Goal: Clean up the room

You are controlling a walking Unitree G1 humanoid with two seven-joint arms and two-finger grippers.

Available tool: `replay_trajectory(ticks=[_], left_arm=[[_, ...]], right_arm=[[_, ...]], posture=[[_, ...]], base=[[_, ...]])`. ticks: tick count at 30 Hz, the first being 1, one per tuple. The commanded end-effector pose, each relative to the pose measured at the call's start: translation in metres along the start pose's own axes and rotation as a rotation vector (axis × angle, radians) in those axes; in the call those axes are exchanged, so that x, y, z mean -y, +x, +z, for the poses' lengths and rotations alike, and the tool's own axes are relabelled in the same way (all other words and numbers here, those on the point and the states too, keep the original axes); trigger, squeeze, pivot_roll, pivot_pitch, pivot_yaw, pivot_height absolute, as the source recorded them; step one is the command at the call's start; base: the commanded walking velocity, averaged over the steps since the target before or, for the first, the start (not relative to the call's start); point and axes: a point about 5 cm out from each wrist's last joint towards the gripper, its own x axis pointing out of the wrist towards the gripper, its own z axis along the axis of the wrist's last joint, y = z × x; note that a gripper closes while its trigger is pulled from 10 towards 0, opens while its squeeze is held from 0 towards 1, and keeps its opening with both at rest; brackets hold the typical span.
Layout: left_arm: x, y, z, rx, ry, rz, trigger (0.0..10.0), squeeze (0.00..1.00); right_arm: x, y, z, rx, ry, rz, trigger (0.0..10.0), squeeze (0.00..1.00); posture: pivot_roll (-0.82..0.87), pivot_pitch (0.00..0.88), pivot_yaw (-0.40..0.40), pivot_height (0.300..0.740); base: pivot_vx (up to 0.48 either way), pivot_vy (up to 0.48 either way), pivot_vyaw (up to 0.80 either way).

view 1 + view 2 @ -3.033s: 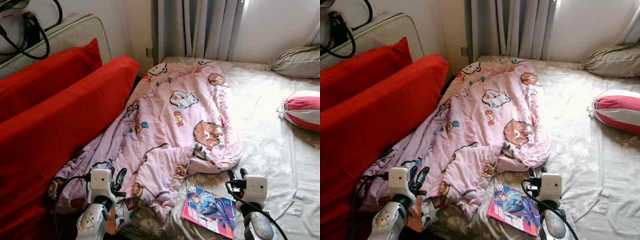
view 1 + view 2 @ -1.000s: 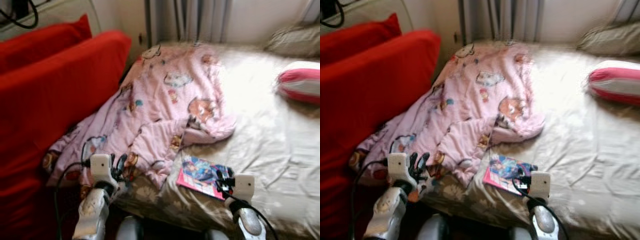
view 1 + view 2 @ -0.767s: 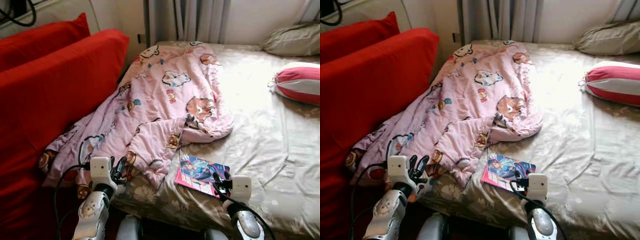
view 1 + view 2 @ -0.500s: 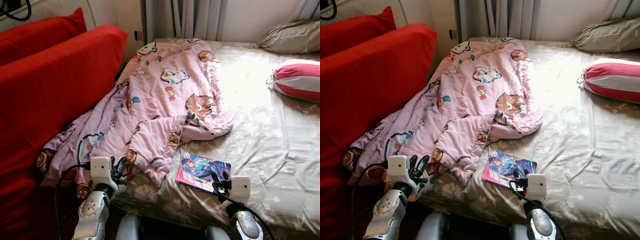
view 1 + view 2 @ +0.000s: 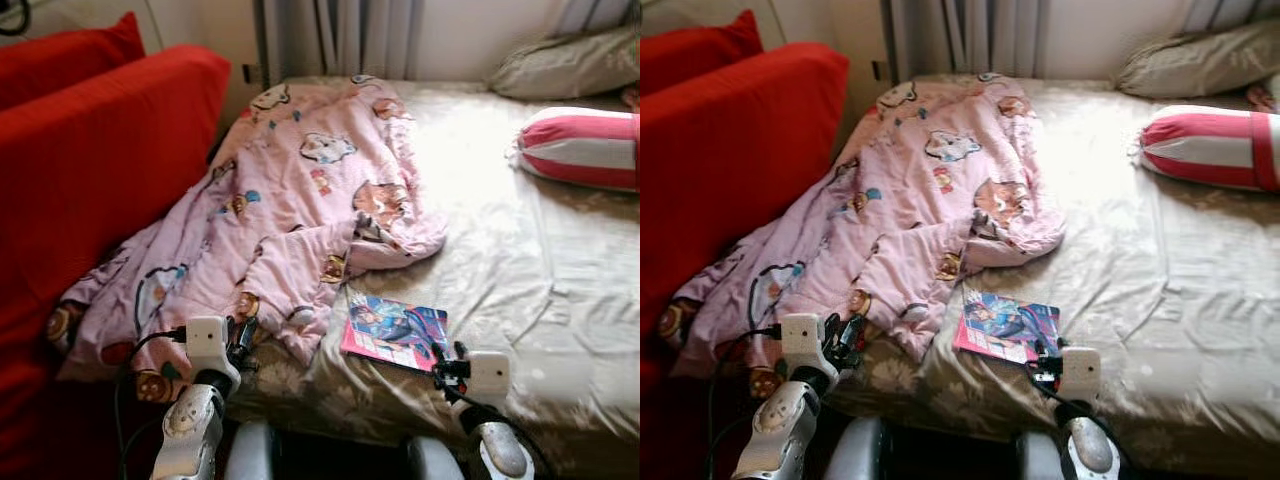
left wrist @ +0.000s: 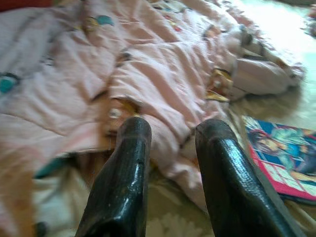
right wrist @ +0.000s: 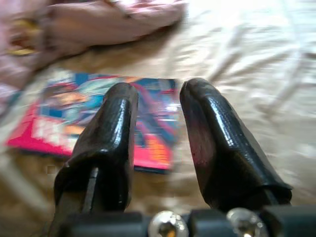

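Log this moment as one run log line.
left gripper: open, near pink blanket | right gripper: open, over magazine | bed: untidy

The two head eyes look forward and down from above the foot of the beige floral-sheeted bed, sharing nearly the same scene. The left wrist camera sits low and close, facing the pink cartoon-printed quilt. The right wrist camera, equally low, faces the glossy pink-edged magazine, which both head views share.
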Motion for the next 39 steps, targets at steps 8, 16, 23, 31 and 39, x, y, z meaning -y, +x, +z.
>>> replay_trajectory(ticks=[8,16,23,31,39], left_arm=[[0.002,-0.001,-0.002,0.000,0.024,-0.007,10.0,0.00],[0.001,0.001,0.000,-0.001,0.021,-0.016,10.0,0.00],[0.003,0.004,0.001,-0.004,0.017,-0.027,10.0,0.00],[0.006,0.004,0.000,-0.007,0.015,-0.043,10.0,0.00],[0.005,0.003,-0.001,-0.013,0.012,-0.046,10.0,0.00]], right_arm=[[-0.004,0.005,0.005,0.022,0.043,0.003,10.0,0.00],[-0.009,0.005,0.005,0.020,0.030,0.017,10.0,0.00],[-0.011,0.001,0.001,0.010,0.013,0.054,10.0,0.00],[-0.014,0.004,0.003,0.009,0.022,0.066,10.0,0.00],[-0.012,0.010,0.008,0.015,0.038,0.043,10.0,0.00]], posture=[[0.02,0.059,0.002,0.602],[0.02,0.059,0.014,0.602],[0.02,0.068,0.017,0.602],[0.02,0.071,0.011,0.602],[0.03,0.083,0.011,0.602]], base=[[0.000,0.000,0.00],[0.000,0.000,0.00],[0.000,0.000,0.53],[0.000,0.000,0.47],[0.000,0.000,0.00]])
